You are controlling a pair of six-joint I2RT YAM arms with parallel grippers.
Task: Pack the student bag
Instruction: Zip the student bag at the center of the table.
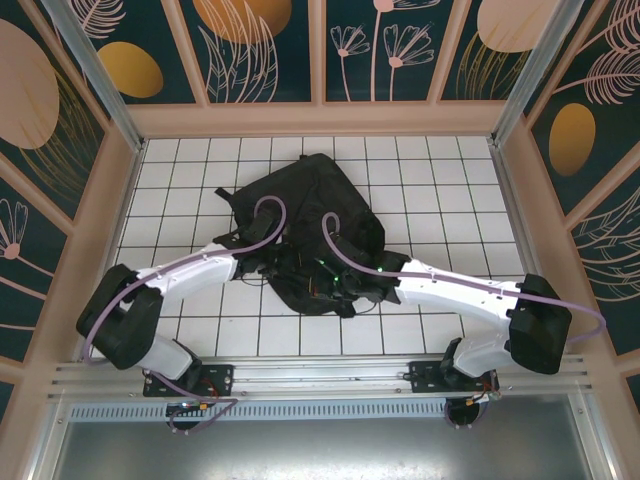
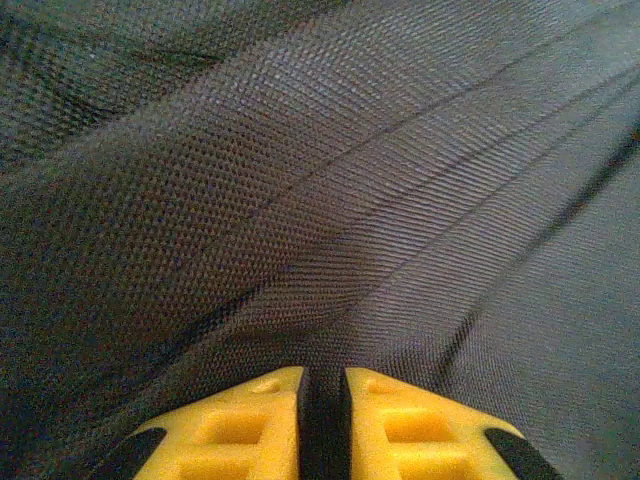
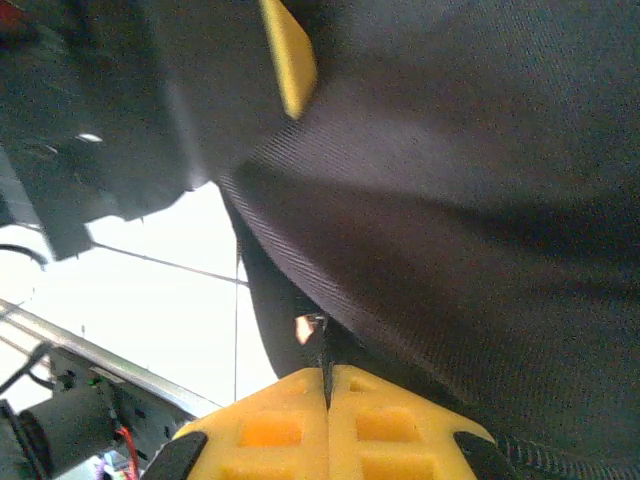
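Observation:
The student bag (image 1: 310, 200), a large black fabric backpack, lies in the middle of the white tiled table. Both arms reach into its near edge. My left gripper (image 1: 268, 268) is shut on a fold of the bag's woven fabric (image 2: 300, 200); a dark strip of cloth sits between its yellow fingers (image 2: 240, 425). My right gripper (image 1: 340, 283) is shut on a thin dark tab with a small metal piece (image 3: 311, 326), which looks like a zipper pull at the bag's edge (image 3: 450, 200). A yellow finger of the left gripper (image 3: 288, 55) shows at the top of the right wrist view.
The tiled table (image 1: 440, 180) is walled by a wooden frame with patterned panels (image 1: 520, 180). A metal rail (image 1: 320, 375) runs along the near edge by the arm bases. The bare table (image 3: 150, 300) lies left and right of the bag.

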